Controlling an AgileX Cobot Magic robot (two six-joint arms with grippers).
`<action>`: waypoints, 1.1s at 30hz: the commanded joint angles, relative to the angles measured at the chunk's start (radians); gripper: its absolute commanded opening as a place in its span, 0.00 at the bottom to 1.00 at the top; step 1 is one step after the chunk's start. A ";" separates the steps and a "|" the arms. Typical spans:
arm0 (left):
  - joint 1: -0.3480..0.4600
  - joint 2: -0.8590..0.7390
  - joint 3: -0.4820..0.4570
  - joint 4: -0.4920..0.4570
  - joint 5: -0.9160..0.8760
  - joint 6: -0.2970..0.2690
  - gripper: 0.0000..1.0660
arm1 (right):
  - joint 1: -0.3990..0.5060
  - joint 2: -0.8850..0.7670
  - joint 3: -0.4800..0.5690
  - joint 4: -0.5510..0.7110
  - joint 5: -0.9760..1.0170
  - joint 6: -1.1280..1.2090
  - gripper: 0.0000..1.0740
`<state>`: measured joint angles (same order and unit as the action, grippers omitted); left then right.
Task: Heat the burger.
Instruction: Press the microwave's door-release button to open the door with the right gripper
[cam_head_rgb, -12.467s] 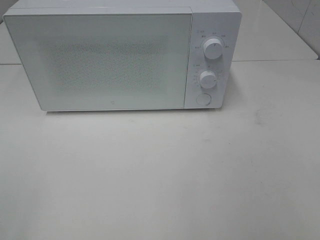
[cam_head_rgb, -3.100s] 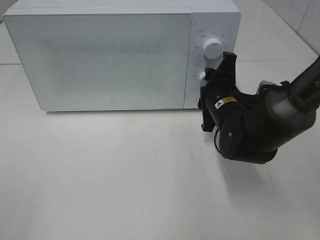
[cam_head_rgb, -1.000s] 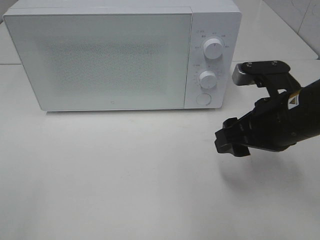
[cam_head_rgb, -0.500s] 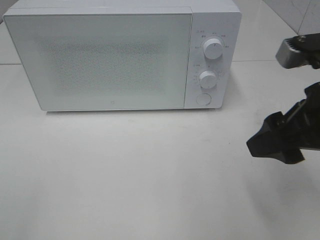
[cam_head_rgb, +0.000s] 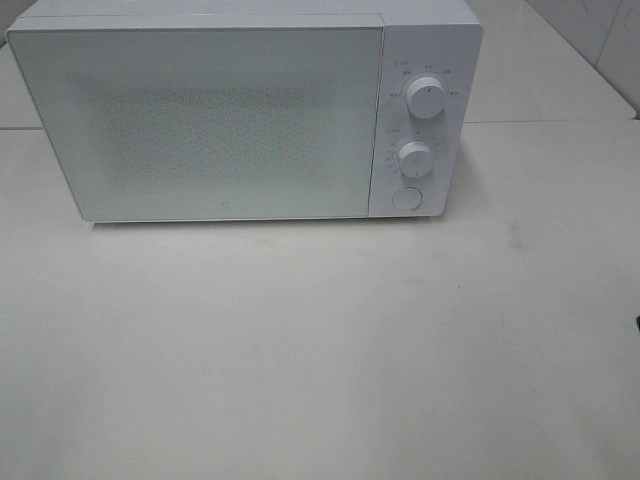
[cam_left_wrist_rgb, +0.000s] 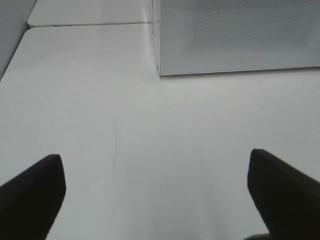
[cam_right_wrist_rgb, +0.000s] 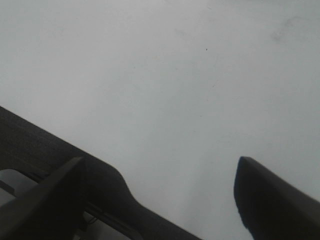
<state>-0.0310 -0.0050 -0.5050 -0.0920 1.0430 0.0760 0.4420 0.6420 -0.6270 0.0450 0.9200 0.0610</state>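
While the burger shows in no view, perhaps behind the shut door of the microwave (cam_head_rgb: 240, 110), your left gripper (cam_left_wrist_rgb: 157, 200) and right gripper (cam_right_wrist_rgb: 159, 200) hang wide and empty, the left facing that microwave.

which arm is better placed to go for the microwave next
Probably left: the left claw, open, faces the microwave's front corner across bare table. The right claw, also open, sees only table, no microwave.

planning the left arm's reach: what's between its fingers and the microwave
Only bare white table between the fingers and the microwave, in the left wrist view.
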 joint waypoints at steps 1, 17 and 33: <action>0.003 -0.020 0.003 -0.008 -0.007 -0.006 0.85 | -0.013 -0.054 -0.007 -0.012 0.049 0.003 0.71; 0.003 -0.020 0.003 -0.008 -0.007 -0.006 0.85 | -0.240 -0.456 0.120 -0.014 0.118 -0.001 0.71; 0.003 -0.019 0.003 -0.007 -0.007 -0.006 0.85 | -0.287 -0.672 0.120 -0.014 0.118 0.001 0.71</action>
<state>-0.0310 -0.0050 -0.5050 -0.0920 1.0430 0.0760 0.1620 -0.0040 -0.5090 0.0320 1.0380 0.0620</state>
